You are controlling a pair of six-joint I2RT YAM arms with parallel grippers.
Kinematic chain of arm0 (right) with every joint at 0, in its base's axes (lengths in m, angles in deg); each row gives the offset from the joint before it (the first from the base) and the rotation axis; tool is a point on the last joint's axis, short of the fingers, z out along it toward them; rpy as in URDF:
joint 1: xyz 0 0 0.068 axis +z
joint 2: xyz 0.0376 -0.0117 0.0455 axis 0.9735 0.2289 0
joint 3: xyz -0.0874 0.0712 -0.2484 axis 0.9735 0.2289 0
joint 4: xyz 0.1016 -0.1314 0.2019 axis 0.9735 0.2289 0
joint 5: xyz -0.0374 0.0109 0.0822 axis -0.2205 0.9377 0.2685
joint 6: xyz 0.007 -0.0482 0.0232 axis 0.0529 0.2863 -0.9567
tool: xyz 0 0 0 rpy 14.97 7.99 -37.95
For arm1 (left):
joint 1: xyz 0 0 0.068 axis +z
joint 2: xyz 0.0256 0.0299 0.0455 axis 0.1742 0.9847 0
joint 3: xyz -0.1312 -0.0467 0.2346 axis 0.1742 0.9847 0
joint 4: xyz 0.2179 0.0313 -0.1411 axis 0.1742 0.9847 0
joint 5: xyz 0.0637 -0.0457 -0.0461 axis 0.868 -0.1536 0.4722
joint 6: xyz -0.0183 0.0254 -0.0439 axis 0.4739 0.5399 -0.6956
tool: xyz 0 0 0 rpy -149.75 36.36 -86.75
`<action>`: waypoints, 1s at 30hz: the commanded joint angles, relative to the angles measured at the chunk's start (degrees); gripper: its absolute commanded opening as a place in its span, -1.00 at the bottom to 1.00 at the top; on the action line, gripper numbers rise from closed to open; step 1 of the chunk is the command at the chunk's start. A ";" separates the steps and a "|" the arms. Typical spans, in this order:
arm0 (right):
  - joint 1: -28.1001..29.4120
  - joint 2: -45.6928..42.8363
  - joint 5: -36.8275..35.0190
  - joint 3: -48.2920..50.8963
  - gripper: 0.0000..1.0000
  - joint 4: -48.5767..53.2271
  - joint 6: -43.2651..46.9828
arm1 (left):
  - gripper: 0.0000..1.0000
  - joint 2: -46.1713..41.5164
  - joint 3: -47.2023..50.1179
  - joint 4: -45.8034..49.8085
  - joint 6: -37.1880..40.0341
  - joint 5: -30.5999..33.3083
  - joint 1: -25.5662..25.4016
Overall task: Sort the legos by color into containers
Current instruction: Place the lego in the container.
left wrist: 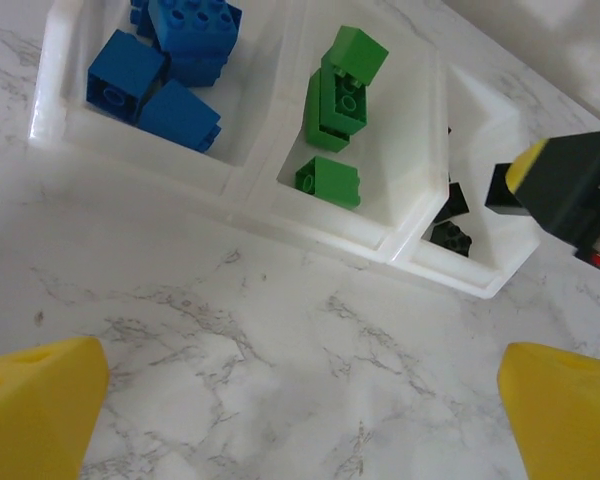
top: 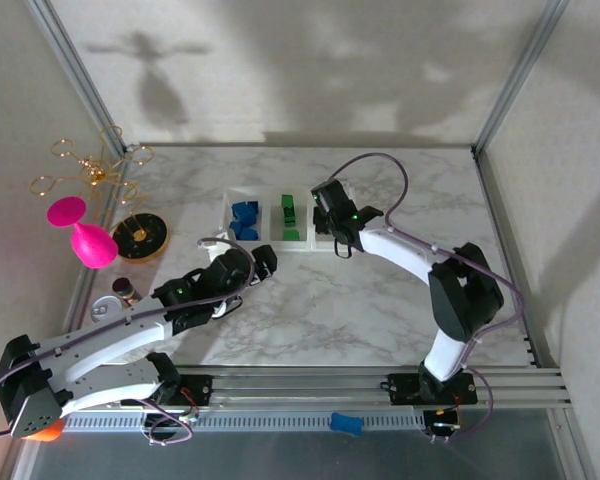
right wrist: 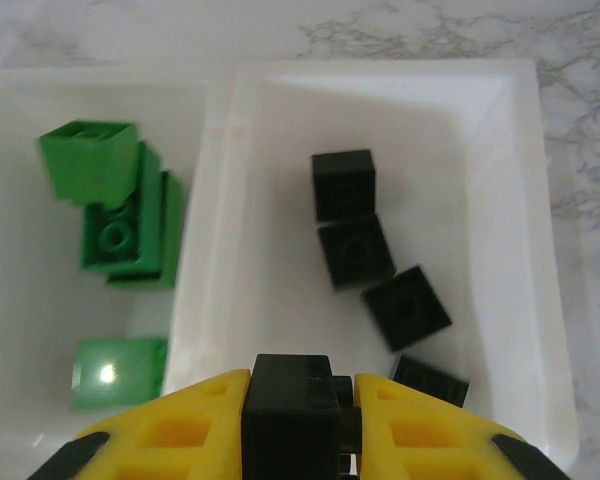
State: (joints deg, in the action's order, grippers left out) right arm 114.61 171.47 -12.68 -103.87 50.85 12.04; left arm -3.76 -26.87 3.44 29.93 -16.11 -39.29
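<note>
Marble-veined tabletop | right end effector pinching square black brick over clear tray | left end effector wide

Two arms out, one gripper wide, one clamped
Left arm lies low from 7 o'clock, left gripper spread wide; right arm elbows at 4 o'clock, right gripper pinching a black brick.

2 arms show white links, black joints, looping purple cables, green lights, yellow fingertips.
</note>
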 commanded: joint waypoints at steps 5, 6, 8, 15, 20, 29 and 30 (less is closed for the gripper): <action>-3.37 6.22 -0.26 -4.55 -0.27 -3.51 3.75 | 0.99 1.54 -1.66 -1.51 1.15 4.50 0.89; -3.43 5.95 0.18 -4.64 -0.19 -3.97 4.33 | 0.99 1.62 -1.77 -1.49 1.60 5.18 0.89; -3.46 4.62 0.71 -4.51 -0.04 -5.09 5.35 | 0.99 1.56 -1.66 -1.70 2.47 6.99 1.02; -4.36 -7.91 -3.63 -0.19 0.56 -5.45 6.66 | 0.99 0.49 0.12 -1.84 6.91 16.28 4.75; -12.26 -23.95 -6.96 17.29 0.97 -15.87 8.07 | 0.99 -0.07 3.39 -7.27 17.68 23.93 10.87; -32.13 -35.45 -9.83 49.89 0.97 -45.50 12.61 | 0.99 3.15 20.28 -43.91 39.07 22.54 29.07; -33.11 -34.59 -8.90 51.90 0.97 -49.04 13.21 | 0.99 3.45 20.37 -45.07 39.41 19.56 31.25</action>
State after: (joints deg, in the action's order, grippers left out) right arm 83.47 136.02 -21.75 -56.17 16.82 22.29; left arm -1.40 -8.67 -26.11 60.85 7.36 -12.27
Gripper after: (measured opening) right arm 0.987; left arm 0.996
